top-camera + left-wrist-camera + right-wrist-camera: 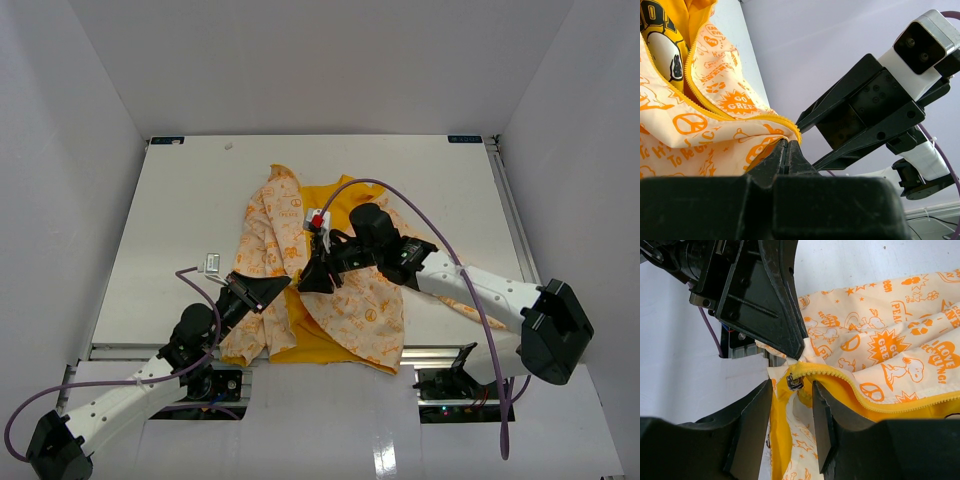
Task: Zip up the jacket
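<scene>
The jacket (352, 300) lies spread open on the white table, cream with orange prints outside and yellow lining showing. My left gripper (283, 288) is shut on the jacket's bottom corner (775, 131), right at the lower end of the yellow zipper (695, 85). My right gripper (308, 282) comes in from the right and faces it. In the right wrist view the right gripper (791, 390) is open, and the small silver zipper slider (795, 383) sits between its fingertips, touching neither. The left gripper's fingers (775, 315) pinch the fabric just above the slider.
My small silver-white left wrist camera shows left of the jacket. My white and red right wrist camera shows near the jacket's collar area. A purple cable (400, 195) arches over the right arm. White walls close in the table on three sides.
</scene>
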